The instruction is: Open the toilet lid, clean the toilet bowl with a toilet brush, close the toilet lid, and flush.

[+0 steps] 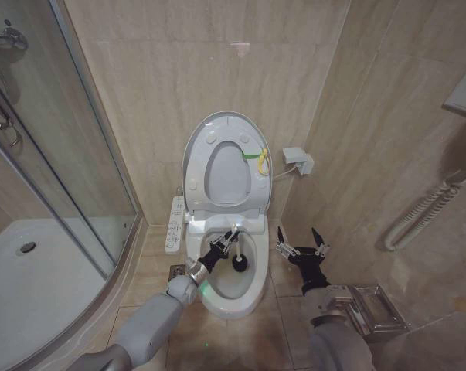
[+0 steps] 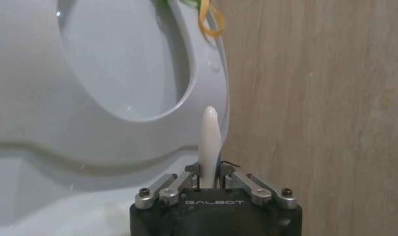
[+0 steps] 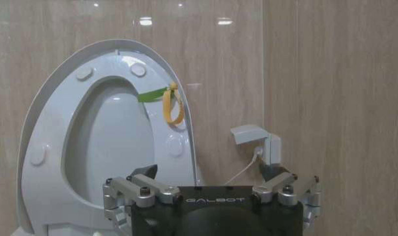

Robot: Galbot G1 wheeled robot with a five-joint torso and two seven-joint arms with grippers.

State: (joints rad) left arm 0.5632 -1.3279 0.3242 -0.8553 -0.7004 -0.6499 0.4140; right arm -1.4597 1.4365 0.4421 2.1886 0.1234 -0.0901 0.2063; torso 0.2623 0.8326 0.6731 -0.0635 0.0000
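Left claw (image 1: 223, 249) is pinching the light, stiff toilet brush (image 1: 236, 251) by its slippery handle inside the toilet bowl (image 1: 244, 301); right claw (image 1: 302, 249) is waiting wide beside the bowl.

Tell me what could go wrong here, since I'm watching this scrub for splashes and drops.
1. The left tool grips the thin white brush handle well below its tip; hard scrubbing might twist it loose, dropping it into the bowl.
2. The lid and seat stand upright against the wall just behind the brush; a high back stroke could knock them down.
3. The right tool hangs open beside the bowl; a wide sweep could bump it.
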